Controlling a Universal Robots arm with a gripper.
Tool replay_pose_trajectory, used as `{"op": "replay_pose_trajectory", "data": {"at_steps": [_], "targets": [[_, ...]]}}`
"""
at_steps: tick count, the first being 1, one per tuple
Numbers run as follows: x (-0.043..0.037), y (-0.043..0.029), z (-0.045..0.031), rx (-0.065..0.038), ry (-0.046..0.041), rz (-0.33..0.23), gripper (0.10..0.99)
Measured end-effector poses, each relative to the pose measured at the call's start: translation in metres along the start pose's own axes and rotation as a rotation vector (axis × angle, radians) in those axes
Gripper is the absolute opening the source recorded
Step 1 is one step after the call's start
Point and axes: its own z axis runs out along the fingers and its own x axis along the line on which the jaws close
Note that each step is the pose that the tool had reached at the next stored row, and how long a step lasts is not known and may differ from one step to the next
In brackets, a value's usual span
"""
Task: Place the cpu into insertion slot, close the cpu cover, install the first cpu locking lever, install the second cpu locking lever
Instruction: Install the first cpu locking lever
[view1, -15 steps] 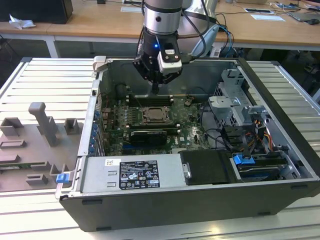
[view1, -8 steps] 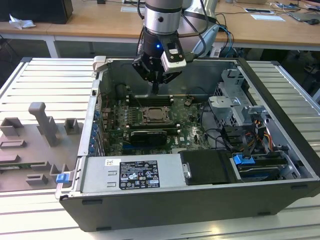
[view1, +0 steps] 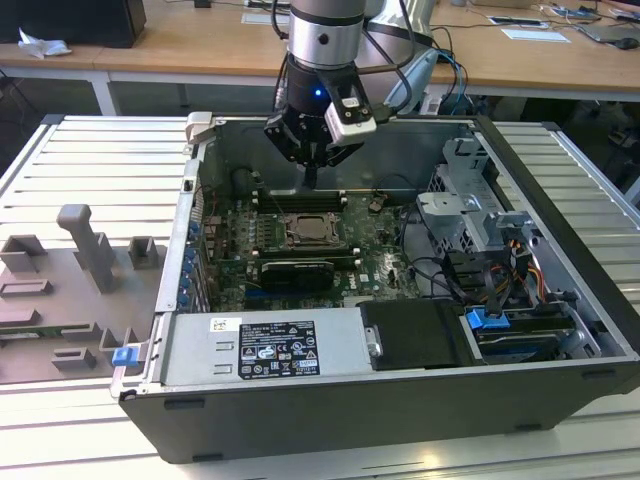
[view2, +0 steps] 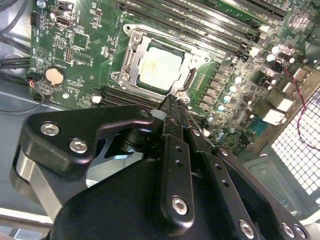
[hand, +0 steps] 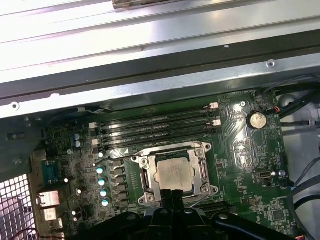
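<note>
The cpu (hand: 173, 175), a pale silver square, lies flat in the insertion slot (hand: 141, 200) on the green motherboard. In the second wrist view the cpu (view2: 159, 70) shows through the window of the cpu cover (view2: 131, 52), which lies down flat around it. The cover (hand: 148, 176) frames the chip on all sides. My gripper (view1: 312, 180) hangs above the board just behind the socket (view1: 303, 232), its black fingers (view2: 172, 107) pressed together with nothing between them. In both wrist views the fingertips (hand: 172, 196) sit at the socket's edge.
Long memory slots (hand: 155, 127) run beside the socket. A black expansion card (view1: 292, 272) lies in front of it, then the power supply (view1: 260, 345). A drive cage (view1: 470, 215) with cables fills the exterior view's right. Grey fixtures (view1: 85, 250) stand outside the case.
</note>
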Motion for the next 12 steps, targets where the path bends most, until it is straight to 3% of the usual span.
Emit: {"op": "replay_pose_trajectory", "data": {"at_steps": [12], "targets": [[0.0059,-0.0009,0.0002,0.000,0.0000,-0.003,0.106]]}}
